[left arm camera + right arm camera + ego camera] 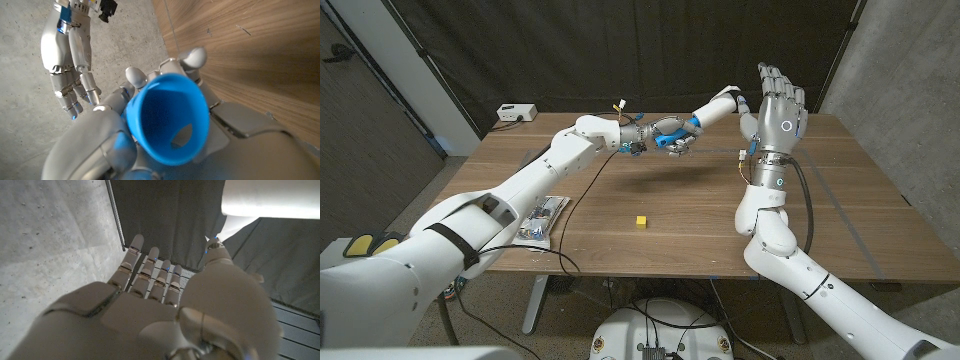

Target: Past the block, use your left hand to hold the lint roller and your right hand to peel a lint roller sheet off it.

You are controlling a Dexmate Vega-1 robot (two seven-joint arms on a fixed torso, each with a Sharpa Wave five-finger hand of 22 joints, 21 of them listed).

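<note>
My left hand (672, 135) grips the lint roller by its blue handle (692, 123) above the far middle of the table, past the small yellow block (641, 221). The white roll (722, 102) points toward my right hand (778, 108), which is raised upright with fingers straight and apart. Its thumb sits beside the roll's end. In the left wrist view the blue handle end (167, 120) sits inside my left hand (100, 145), with the right hand (70, 55) beyond. In the right wrist view a white flap hangs from the roll (270, 197) by my right hand's (165, 310) thumb; whether they touch I cannot tell.
A clear packet (542, 218) lies near the table's left front edge. A white box (517, 112) sits at the far left corner. The wooden table (840, 220) has bare surface around the block and on the right. Dark curtains hang behind.
</note>
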